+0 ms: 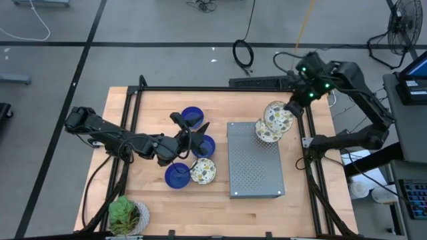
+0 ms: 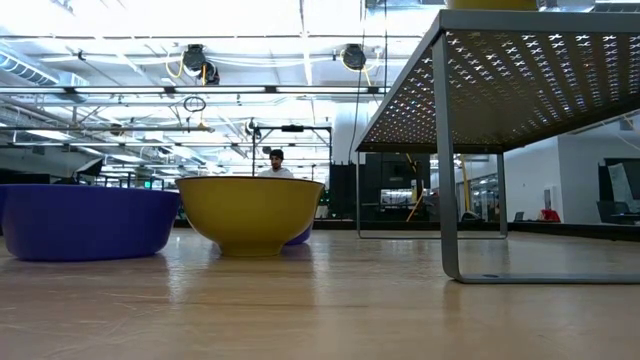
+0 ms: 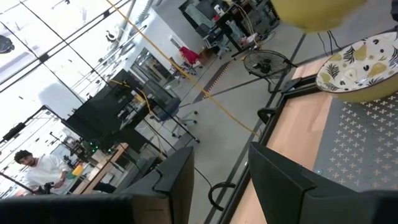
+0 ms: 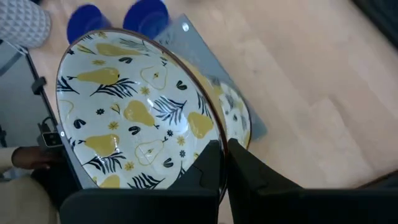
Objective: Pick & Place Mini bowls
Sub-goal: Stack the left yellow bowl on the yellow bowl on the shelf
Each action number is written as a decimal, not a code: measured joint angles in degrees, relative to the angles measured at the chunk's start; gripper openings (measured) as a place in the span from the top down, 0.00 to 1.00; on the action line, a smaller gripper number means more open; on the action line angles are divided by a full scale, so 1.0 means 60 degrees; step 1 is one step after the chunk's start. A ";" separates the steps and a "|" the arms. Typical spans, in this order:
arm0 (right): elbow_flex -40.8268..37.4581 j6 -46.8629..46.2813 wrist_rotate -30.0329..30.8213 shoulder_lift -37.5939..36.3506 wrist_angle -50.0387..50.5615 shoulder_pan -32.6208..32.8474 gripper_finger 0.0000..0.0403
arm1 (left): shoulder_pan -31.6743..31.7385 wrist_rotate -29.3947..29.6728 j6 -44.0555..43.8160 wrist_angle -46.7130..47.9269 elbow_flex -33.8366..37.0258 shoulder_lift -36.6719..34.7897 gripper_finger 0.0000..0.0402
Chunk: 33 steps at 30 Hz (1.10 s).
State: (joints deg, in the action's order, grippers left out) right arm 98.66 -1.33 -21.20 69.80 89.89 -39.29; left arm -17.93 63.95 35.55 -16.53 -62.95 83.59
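Cream bowl (image 1: pixel 268 131) sits on the rack (image 1: pixel 255 175); right gripper (image 4: pixel 224 163) pinches another (image 4: pixel 134 102) — four remain; left gripper (image 1: pixel 189 133) open.

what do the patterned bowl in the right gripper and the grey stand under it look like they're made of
Patterned bowl, pinched at its rim by the right gripper: probably glazed ceramic, going by the smooth glossy cream inside with printed yellow pears and dark leaves; melamine can't be ruled out. Grey stand: looks like perforated sheet metal, matte grey, with thin bent legs in the low view.
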 joint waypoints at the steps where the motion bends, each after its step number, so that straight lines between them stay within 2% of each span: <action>1: -0.0243 -0.0014 0.0006 -0.0082 0.0028 -0.0007 1.00 | 0.0000 -0.0002 0.0000 0.0000 0.0000 0.0000 0.61; 9: -0.2025 0.0366 -0.0021 -0.0239 0.0014 -0.0003 1.00 | 0.0000 -0.0001 0.0000 0.0000 0.0002 0.0000 0.61; 12: -0.2314 0.0587 -0.0458 -0.0127 0.0032 -0.0003 1.00 | 0.0000 -0.0001 0.0000 0.0004 0.0001 0.0000 0.61; 33: -0.2348 0.1093 -0.0443 0.1505 -0.0486 0.0000 1.00 | 0.0000 0.0000 0.0000 0.0004 0.0000 0.0000 0.61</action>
State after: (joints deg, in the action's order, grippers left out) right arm 84.58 5.23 -23.86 78.83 86.98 -39.29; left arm -17.93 63.95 35.55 -16.51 -62.95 83.59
